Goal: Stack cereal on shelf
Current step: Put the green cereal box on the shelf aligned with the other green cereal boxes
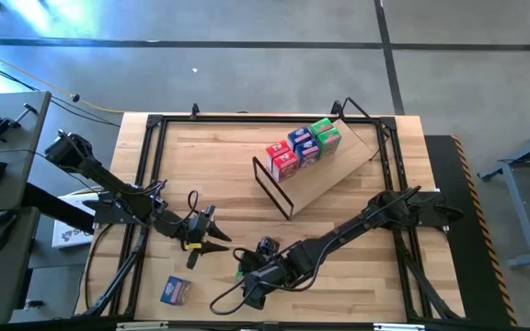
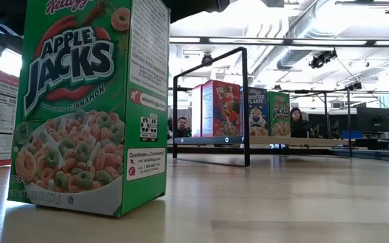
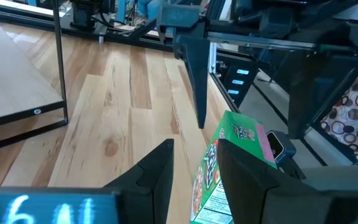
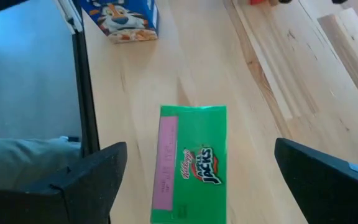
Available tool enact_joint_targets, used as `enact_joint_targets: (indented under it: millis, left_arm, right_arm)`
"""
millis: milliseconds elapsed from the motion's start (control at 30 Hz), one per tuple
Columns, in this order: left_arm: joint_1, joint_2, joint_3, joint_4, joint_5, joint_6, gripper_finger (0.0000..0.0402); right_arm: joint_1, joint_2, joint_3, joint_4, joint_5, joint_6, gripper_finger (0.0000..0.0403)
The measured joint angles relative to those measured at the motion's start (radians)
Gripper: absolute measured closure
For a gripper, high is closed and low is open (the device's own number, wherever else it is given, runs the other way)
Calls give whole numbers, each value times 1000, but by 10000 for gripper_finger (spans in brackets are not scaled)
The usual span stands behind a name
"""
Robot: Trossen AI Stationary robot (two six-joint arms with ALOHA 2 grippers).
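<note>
The right gripper [image 4: 197,171] hangs with fingers spread wide directly over an upright green Apple Jacks box [image 4: 191,163] near the table's [image 1: 228,165] front edge. The left gripper [image 1: 212,236], fingers partly apart and empty, sits just beside it. A blue Frosted Flakes box [image 1: 176,291] lies toward the front-left corner. More cereal boxes [image 1: 302,147] line the slanted shelf [image 1: 325,179] toward the back-right corner.

Two dark arms — black cables trailing; left tool [image 1: 212,235] yellow-accented, black wedge fingers [image 3: 151,177].
</note>
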Motion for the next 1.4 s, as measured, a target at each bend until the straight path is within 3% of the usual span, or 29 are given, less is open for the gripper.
enact_joint_targets:
  millis: [333, 900, 1133, 1400]
  left_arm:
    - [0, 0, 0, -3, 0, 0, 284]
    - [3, 0, 0, -1, -1, -3, 284]
    - [44, -25, 0, 3, 36, 12, 284]
    - [116, -165, 0, -51, 99, 62, 284]
  right_arm:
    - [-7, 42, 0, -20, -37, 1, 14]
    - [-15, 52, 0, -10, -59, -28, 179]
    - [-17, 35, 0, 11, -63, -62, 222]
    - [-29, -30, 0, 5, -73, -160, 253]
